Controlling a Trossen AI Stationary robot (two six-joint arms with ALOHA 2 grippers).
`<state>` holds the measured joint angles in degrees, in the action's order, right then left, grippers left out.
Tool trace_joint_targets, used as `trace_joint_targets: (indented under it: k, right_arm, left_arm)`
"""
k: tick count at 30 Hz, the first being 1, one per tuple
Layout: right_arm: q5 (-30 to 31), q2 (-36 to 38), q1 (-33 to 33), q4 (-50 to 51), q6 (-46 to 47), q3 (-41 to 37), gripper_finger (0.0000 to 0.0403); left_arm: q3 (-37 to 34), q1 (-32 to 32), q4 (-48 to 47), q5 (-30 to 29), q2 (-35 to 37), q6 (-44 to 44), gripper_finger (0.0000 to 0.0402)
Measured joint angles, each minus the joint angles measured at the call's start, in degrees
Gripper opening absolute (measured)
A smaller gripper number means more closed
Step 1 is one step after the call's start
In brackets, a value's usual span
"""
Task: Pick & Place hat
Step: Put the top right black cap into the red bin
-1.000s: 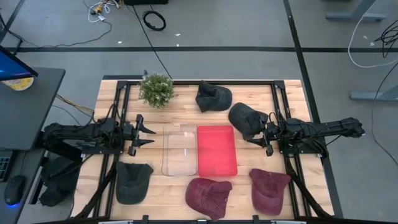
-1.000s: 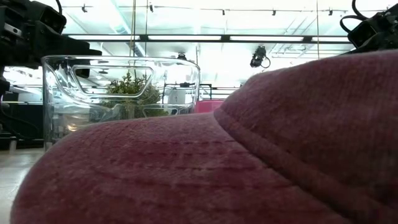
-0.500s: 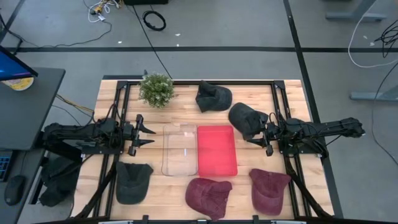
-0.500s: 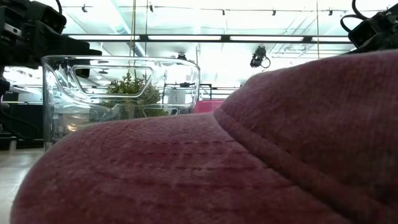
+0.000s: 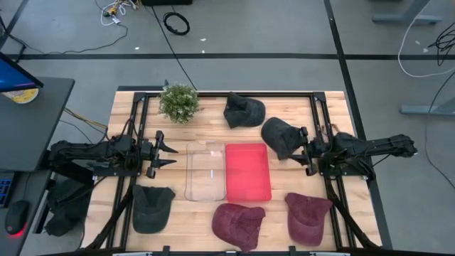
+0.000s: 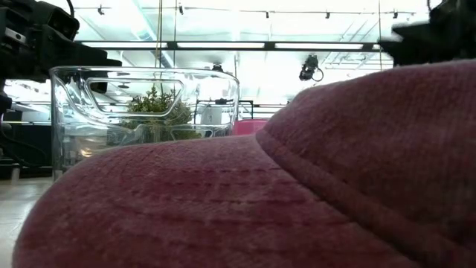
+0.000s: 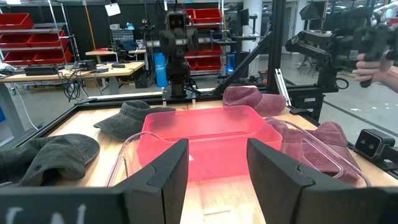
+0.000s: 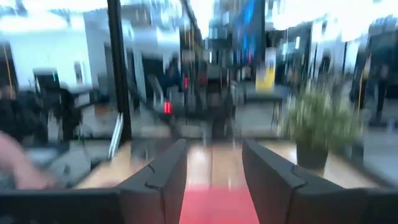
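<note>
Wooden worktop [image 5: 213, 210], black frame round it. Two trays at centre, side by side & touching: clear plastic tray [image 5: 205, 171] toward left, red tray [image 5: 248, 172] toward right.

Five caps around them. Two dark red caps along near edge: one [image 5: 239, 225] just below red tray, other [image 5: 308, 217] toward near right corner. Nearer red cap fills most of low view [image 6: 297, 193], clear tray [image 6: 141, 104] behind it. Dark grey cap [image 5: 152, 208] near the near left corner. Black cap [image 5: 244, 110] at far edge, about mid. Another black cap [image 5: 280, 137] right of red tray, just beside right tool.

Small potted plant [image 5: 178, 102] toward far left corner.

Left arm along left edge, left tool [image 5: 169, 152] aimed at clear tray, short of it, prongs apart, holding nothing. Left wrist view: both dark fingers [image 7: 163, 171] spread wide, red tray [image 7: 205, 134] between them farther off, grey cap [image 7: 132, 118] & red cap [image 7: 245, 95] beyond.

Right arm along right edge, right tool [image 5: 303, 151] at the black cap's right side, well above it and rising, not touching. Right wrist view blurred: fingers [image 8: 163, 174] apart, red tray [image 8: 214, 205] ahead, plant [image 8: 314, 124] at far side.
</note>
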<state>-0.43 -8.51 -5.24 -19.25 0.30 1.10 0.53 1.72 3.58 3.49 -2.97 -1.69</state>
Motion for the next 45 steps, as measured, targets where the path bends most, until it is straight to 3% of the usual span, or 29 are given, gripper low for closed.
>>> trace_joint_targets:
  k: [9,16,20,25,33,35,37,39,42,45]
  right_arm:
    - [0.9,0.0,0.0,-25.1,4.4,0.0,0.0160]
    - [9.9,0.0,0.0,-49.1,-9.6,0.1,0.0160]
    - [10.2,0.0,0.0,-53.3,-14.5,0.1,0.0160]
    - [10.3,0.0,0.0,-57.6,-14.1,0.1,0.0160]
    - [10.0,0.0,0.0,-59.0,-21.5,0.3,0.0160]
    - [10.0,0.0,0.0,-55.4,-23.7,2.1,0.0160]
    - [10.3,0.0,0.0,-44.8,-25.3,6.0,0.0160]
    - [13.8,-0.1,0.0,-23.1,-25.5,13.5,0.0160]
    - [23.4,-4.7,0.0,21.5,-16.6,31.9,0.0160]
    - [30.8,-13.2,0.0,49.5,-6.7,44.4,0.0160]
  left_arm:
    - [0.0,0.0,0.0,0.0,0.0,0.0,0.0167]
    - [0.0,0.0,0.0,0.0,0.0,0.0,0.0167]
    - [0.0,0.0,0.0,0.0,0.0,0.0,0.0167]
    - [0.0,0.0,0.0,0.0,0.0,0.0,0.0167]
    - [0.0,0.0,0.0,0.0,0.0,0.0,0.0167]
    - [0.0,0.0,0.0,0.0,0.0,0.0,0.0167]
    - [0.0,0.0,0.0,0.0,0.0,0.0,0.0167]
    - [0.0,0.0,0.0,0.0,0.0,0.0,0.0167]
    - [0.0,0.0,0.0,0.0,0.0,0.0,0.0167]
    - [0.0,0.0,0.0,0.0,0.0,0.0,0.0167]
